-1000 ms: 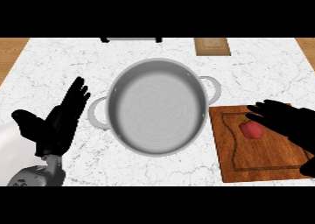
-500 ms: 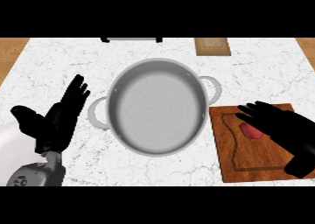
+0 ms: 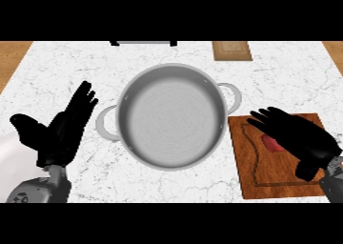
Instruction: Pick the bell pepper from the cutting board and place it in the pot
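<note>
Marble, white with grey veins, forms the wide counter top (image 3: 287,81), and at its middle sits a large round grey metal pot (image 3: 173,119) with a loop handle on either side and nothing inside. Just right of the pot lies a brown wooden cutting board (image 3: 280,188). The robot's right hand (image 3: 301,138) hangs over the board's far half with its fingers spread and fairly straight. It covers most of the small red bell pepper (image 3: 271,144) lying on the board, and I cannot tell whether it touches it. The left hand (image 3: 62,131) rests open, fingers up, left of the pot. A small tan wooden block (image 3: 232,50) lies at the counter's far edge.
</note>
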`<state>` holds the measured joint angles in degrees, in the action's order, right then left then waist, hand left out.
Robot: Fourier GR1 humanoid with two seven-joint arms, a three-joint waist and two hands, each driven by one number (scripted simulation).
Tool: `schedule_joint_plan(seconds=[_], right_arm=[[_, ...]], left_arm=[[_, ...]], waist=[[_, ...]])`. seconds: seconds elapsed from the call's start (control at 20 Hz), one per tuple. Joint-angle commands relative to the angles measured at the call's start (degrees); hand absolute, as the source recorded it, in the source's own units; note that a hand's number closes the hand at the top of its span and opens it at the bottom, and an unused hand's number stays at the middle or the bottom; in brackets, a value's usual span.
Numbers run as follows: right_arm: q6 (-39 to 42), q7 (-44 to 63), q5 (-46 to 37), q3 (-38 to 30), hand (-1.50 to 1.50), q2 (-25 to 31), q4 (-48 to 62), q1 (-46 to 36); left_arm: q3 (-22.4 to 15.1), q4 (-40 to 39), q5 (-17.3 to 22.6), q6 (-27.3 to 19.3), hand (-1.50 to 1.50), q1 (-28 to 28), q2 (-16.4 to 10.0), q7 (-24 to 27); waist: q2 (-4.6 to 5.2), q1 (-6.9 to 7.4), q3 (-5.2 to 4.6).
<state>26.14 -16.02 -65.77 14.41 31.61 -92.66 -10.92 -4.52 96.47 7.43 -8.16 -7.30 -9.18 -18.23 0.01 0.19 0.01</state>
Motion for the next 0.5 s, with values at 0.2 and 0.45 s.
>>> schedule_joint_plan(seconds=[0.2,0.45], right_arm=[[-5.4,2.3,-9.6,2.1,-1.5,-4.6,8.3,-0.4],[-3.1,-0.1,-11.2,0.0,-1.5,-5.2,10.3,-3.0]], left_arm=[[-0.5,3.9,-2.0,0.3,0.0,3.4,1.5,0.0],[3.3,2.4,0.0,2.7,0.0,1.4,0.2,-2.5]], waist=[[-0.02,0.06,0.0],[-0.02,0.0,0.0]])
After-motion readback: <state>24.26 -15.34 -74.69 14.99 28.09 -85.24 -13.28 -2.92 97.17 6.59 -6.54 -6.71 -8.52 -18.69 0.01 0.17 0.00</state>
